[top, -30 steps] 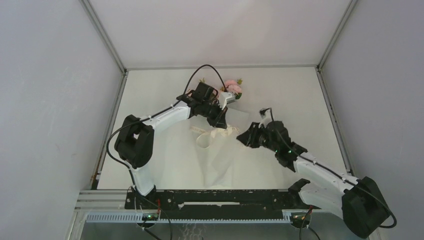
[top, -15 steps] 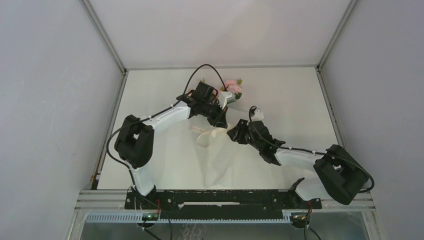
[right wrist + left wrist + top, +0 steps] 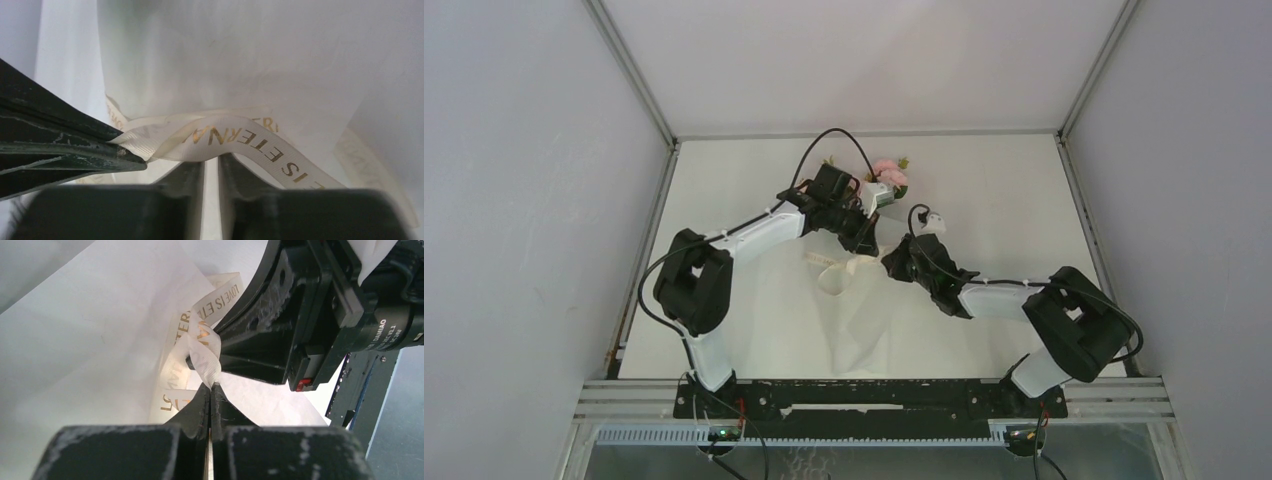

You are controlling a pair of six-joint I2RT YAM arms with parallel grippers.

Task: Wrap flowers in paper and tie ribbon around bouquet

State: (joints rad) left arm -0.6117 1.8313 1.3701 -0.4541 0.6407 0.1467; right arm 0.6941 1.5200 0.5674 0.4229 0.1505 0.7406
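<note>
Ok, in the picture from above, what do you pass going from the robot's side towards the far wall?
Near to far: paper → ribbon → flowers.

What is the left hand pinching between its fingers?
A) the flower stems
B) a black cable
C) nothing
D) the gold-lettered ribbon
D: in the left wrist view the left hand is shut on a twisted part of the cream ribbon.
</note>
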